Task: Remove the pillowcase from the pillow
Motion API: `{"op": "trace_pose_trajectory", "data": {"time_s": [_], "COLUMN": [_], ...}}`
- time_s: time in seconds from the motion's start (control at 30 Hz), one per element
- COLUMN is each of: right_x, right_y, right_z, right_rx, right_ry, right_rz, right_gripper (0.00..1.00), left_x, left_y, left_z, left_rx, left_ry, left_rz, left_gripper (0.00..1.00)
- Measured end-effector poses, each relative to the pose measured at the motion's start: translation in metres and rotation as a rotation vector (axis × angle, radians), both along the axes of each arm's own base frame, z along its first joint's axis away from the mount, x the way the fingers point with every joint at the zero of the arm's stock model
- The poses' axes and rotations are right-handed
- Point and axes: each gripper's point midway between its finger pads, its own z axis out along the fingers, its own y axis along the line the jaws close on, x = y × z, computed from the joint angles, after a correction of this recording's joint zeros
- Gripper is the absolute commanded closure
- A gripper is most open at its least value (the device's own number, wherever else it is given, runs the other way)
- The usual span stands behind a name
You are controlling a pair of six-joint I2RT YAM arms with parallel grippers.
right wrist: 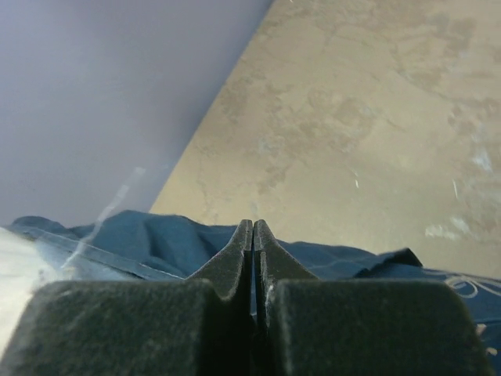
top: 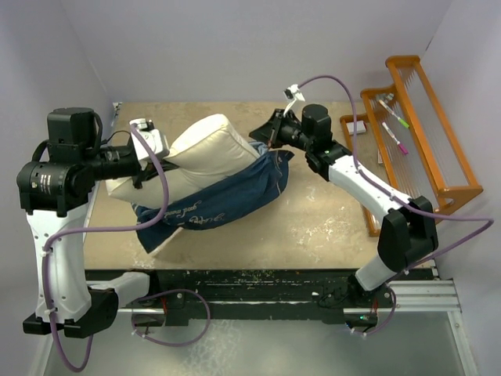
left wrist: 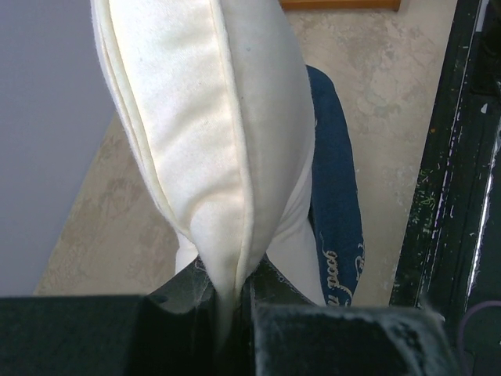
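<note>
The cream pillow (top: 205, 147) sticks half out of the navy pillowcase (top: 231, 200) at the table's middle left, raised at both ends. My left gripper (top: 145, 168) is shut on the middle of the pillow's bare side. In the left wrist view the pillow (left wrist: 211, 133) narrows into the closed gripper (left wrist: 235, 301), with the pillowcase (left wrist: 338, 211) behind it. My right gripper (top: 271, 133) is shut on the pillowcase's far right edge. In the right wrist view the gripper (right wrist: 253, 229) is closed, with a sliver of the blue pillowcase (right wrist: 156, 239) between the fingers.
An orange wire rack (top: 423, 133) holding markers stands at the table's right side. Grey walls close off the left and back. A black rail (top: 258, 286) runs along the near edge, and also shows in the left wrist view (left wrist: 446, 196). Bare tabletop (top: 329, 219) lies right of the pillowcase.
</note>
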Motion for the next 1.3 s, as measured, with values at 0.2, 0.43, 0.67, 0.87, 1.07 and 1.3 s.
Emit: {"op": "trace_pose_trajectory", "data": {"time_s": [0.2, 0.43, 0.67, 0.87, 1.07, 1.3], "right_x": [-0.006, -0.007, -0.011, -0.008, -0.009, -0.118], "right_y": [-0.009, -0.032, -0.104, -0.112, -0.083, -0.025], "right_z": [-0.044, -0.076, -0.195, -0.151, 0.116, 0.250], "right_rx": [-0.030, -0.055, -0.242, -0.293, -0.101, -0.080], "right_ry": [0.084, 0.119, 0.291, 0.161, -0.450, -0.918], "right_rz": [-0.017, -0.106, -0.340, -0.356, -0.206, 0.175], "right_gripper": [1.00, 1.00, 1.00, 0.66, 0.15, 0.00], "left_x": [-0.008, -0.011, -0.001, 0.023, 0.058, 0.058], "left_y": [0.003, 0.007, 0.029, 0.027, 0.006, -0.013], "left_z": [0.002, 0.007, 0.025, 0.030, 0.017, 0.015], "left_rx": [0.018, 0.028, 0.017, -0.021, -0.064, -0.122], "left_ry": [-0.029, -0.080, -0.216, -0.162, -0.010, 0.086], "left_rz": [0.003, 0.036, 0.234, 0.261, 0.157, 0.049], "left_gripper": [1.00, 1.00, 1.00, 1.00, 1.00, 1.00]}}
